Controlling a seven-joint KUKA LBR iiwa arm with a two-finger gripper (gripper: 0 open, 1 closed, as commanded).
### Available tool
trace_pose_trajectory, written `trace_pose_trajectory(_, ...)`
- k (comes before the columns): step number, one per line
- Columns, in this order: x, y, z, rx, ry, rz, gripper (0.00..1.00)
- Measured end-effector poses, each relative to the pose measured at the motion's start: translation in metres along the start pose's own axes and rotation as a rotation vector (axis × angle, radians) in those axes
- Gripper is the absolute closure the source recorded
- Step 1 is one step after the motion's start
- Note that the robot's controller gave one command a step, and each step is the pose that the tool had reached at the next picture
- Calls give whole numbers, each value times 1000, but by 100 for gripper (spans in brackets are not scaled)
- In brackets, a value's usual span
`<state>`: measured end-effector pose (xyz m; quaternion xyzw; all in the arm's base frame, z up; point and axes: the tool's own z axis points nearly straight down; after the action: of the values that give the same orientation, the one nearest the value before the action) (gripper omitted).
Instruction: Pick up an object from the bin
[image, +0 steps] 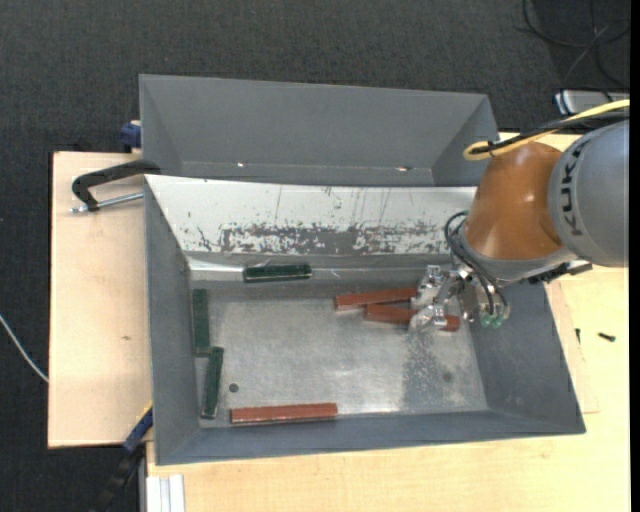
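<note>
Grey metal bin (165, 320): open top, back wall scuffed. The robot arm (600, 190) reaches in from the right, and its orange cover (510, 215) hangs above the back right corner.

Contents, all lying flat on the bin floor:
- Long reddish-brown bar (284, 412) along the front wall, left of centre.
- Upper reddish-brown bar (365, 298) and lower reddish-brown bar (392, 314), side by side and touching. They lie right of centre toward the back, the lower one shifted to the right.
- Back dark green bar (278, 271) against the foot of the back wall.
- Two more dark green bars along the left wall, nearly end to end: far left dark green bar (200, 322) and near left dark green bar (211, 380).
- Small dark speck (233, 389) just right of the near left bar.

Jaws: low over the right end of the lower reddish-brown bar; a short piece of that bar shows past them on the right. Whether they are wide or narrow cannot be told, nor whether they touch the bar.
</note>
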<state>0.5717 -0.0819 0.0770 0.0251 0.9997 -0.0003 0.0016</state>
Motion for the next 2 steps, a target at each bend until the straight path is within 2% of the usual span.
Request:
trace_pose_trajectory(1, 3, 1, -38, -1, 4, 2, 100)
trace_pose_trajectory(2, -3, 7, -98, -2, 2, 1, 100)
